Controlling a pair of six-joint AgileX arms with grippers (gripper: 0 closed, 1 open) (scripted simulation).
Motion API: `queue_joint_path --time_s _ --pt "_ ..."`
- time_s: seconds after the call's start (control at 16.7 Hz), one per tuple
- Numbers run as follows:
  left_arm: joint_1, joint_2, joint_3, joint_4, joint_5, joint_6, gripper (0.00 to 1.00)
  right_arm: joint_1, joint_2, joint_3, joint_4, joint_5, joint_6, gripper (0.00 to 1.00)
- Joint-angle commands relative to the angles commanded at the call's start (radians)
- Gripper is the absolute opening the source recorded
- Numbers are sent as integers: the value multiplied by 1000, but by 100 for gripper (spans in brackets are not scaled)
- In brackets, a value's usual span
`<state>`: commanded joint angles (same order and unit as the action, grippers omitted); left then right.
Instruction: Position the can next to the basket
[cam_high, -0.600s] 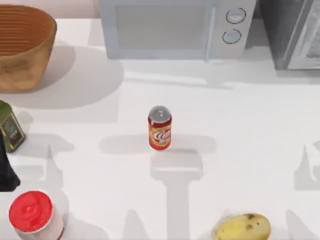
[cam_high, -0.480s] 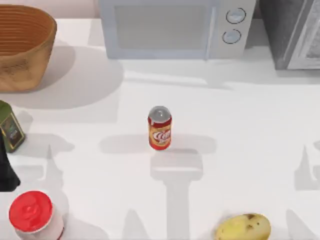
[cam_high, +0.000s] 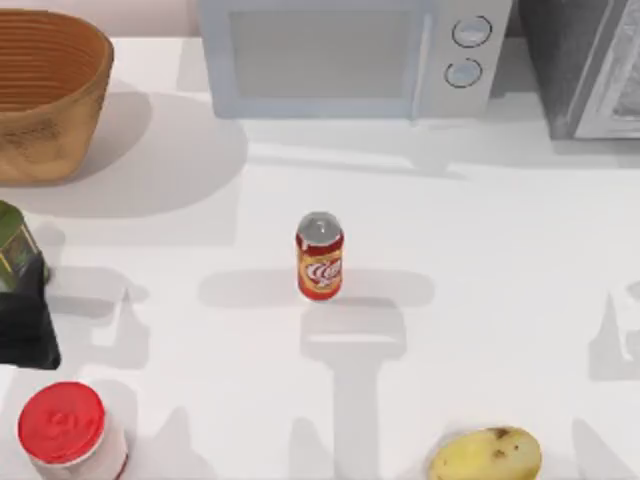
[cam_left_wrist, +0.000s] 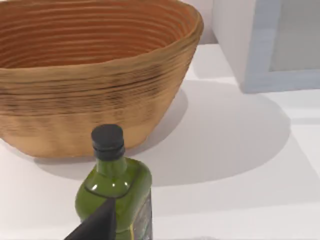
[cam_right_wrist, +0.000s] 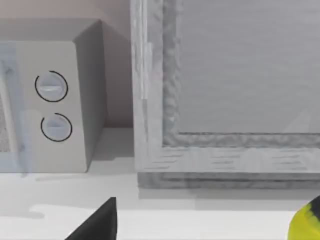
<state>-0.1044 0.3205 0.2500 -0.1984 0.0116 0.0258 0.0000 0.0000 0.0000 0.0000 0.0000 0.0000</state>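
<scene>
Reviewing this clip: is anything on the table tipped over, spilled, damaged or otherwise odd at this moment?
Nothing stands out. The can stands upright mid-table, well apart from the basket at the far left. The green bottle, red-lidded jar and potato look intact, with no spill. The left arm's dark body sits at the left edge.

Small red-and-orange soda can (cam_high: 320, 257) standing upright mid-table, as landmark. Large round woven wicker basket (cam_high: 45, 92) sitting well apart, far back-left of can. White box microwave (cam_high: 350, 55) standing behind can. Dark green glass bottle (cam_high: 18, 248) standing left of can; red-lidded white jar (cam_high: 68, 430) sitting front-left; yellow potato (cam_high: 486, 454) lying front-right.
</scene>
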Motion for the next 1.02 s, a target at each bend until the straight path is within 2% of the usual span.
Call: queue_joint_path --time_s 0.42,0.78,1.02 --pt "-175 637 467 -423 -2 52 100 0 0 0 0 0 0 100" --pt "-335 1240 957 -819 -3 98 100 0 0 0 0 0 0 100" --pt "-426 1575 1303 -1028 -4 118 100 0 0 0 0 0 0 100"
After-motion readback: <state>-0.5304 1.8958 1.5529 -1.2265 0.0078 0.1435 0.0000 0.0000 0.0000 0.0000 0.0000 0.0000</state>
